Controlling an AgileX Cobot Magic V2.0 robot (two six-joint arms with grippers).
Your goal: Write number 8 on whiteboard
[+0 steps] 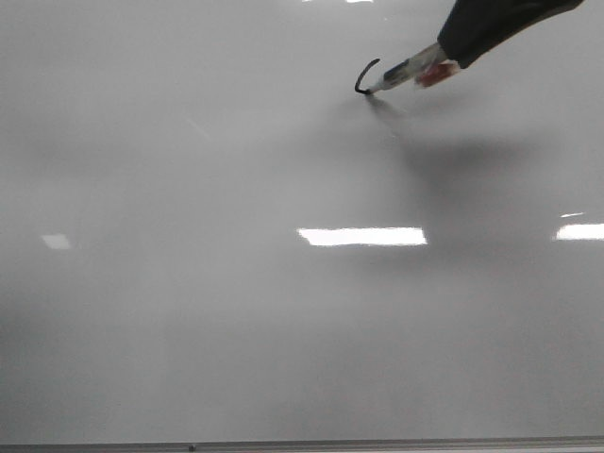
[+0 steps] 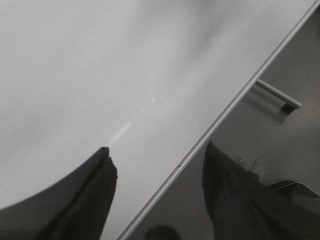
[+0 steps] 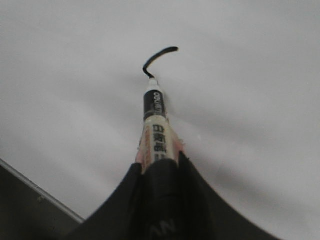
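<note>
The whiteboard (image 1: 236,330) fills the front view, glossy and grey-white. Of the number 8, only a short hooked black stroke (image 1: 366,75) shows, near the top of the board, just right of centre. My right gripper (image 1: 444,61) comes in from the upper right, shut on a white marker (image 1: 406,71) with a black band. The marker's tip touches the lower end of the stroke (image 3: 156,57). In the right wrist view the marker (image 3: 156,125) sticks out from between the dark fingers of the gripper (image 3: 159,162). My left gripper (image 2: 157,150) is open and holds nothing, straddling the board's metal edge (image 2: 240,97).
Bright rectangular light reflections (image 1: 362,236) (image 1: 579,231) lie on the board. Its near edge (image 1: 302,444) runs along the bottom of the front view. Beyond the edge in the left wrist view is a dark surface (image 2: 280,145) with a metal bar (image 2: 277,95).
</note>
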